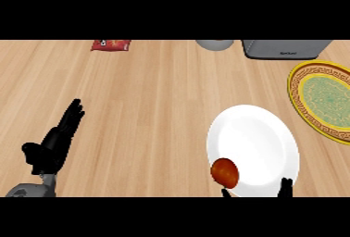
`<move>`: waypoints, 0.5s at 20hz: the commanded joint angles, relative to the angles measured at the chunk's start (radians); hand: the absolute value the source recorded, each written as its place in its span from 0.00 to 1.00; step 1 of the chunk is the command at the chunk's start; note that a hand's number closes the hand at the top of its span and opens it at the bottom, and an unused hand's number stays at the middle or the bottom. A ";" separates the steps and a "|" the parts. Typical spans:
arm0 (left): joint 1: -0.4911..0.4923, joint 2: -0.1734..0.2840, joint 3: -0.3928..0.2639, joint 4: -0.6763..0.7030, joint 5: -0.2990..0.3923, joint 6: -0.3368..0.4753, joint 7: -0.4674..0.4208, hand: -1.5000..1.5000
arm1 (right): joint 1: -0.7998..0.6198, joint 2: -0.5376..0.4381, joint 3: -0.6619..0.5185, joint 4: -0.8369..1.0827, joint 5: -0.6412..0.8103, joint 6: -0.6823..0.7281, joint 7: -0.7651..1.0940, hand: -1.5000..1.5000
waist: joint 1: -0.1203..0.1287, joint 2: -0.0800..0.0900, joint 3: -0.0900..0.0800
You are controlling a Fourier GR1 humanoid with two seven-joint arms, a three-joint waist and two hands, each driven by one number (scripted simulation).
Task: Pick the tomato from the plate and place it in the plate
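Tomato (225, 172) on the near rim of the white plate (256, 139), just above the right hand's (285, 187) fingertips at the lower edge; fingers' pose impossible to tell. Yellow patterned plate (321, 99) farther up-right. Left hand (56, 141) spread, resting over the worktop (157, 102).

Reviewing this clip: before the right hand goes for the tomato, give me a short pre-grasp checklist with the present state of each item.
1. Tomato on the white plate, near its lower left rim: ok.
2. Tomato uncovered and in view: ok.
3. Right hand near the tomato: ok, only fingertips show at the lower edge.
4. Right hand open for the grasp: cannot tell.
5. Yellow patterned plate at the right, nothing on its visible part: ok.
6. Left hand open, resting at the left, out of the path: ok.
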State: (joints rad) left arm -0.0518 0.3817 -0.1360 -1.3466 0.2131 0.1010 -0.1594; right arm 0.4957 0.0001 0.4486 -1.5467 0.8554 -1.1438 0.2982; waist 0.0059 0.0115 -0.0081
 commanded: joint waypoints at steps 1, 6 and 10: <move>0.016 -0.012 -0.010 -0.007 -0.011 0.010 0.006 0.50 | 0.051 0.000 -0.029 -0.069 0.131 0.162 0.196 0.00 | 0.003 0.000 0.001; -0.027 -0.030 0.003 0.023 -0.013 0.013 0.002 0.50 | 0.010 0.000 -0.001 -0.205 0.360 0.339 0.508 0.00 | -0.007 -0.004 0.003; 0.008 -0.014 0.023 0.038 -0.002 -0.024 -0.039 0.50 | -0.086 0.000 0.029 -0.236 0.490 0.528 0.753 0.00 | 0.002 -0.007 0.005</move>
State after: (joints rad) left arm -0.0646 0.3678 -0.1239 -1.3187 0.2061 0.0964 -0.1680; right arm 0.4720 -0.0001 0.4448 -1.7406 1.2155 -0.7652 0.8234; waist 0.0042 0.0073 -0.0053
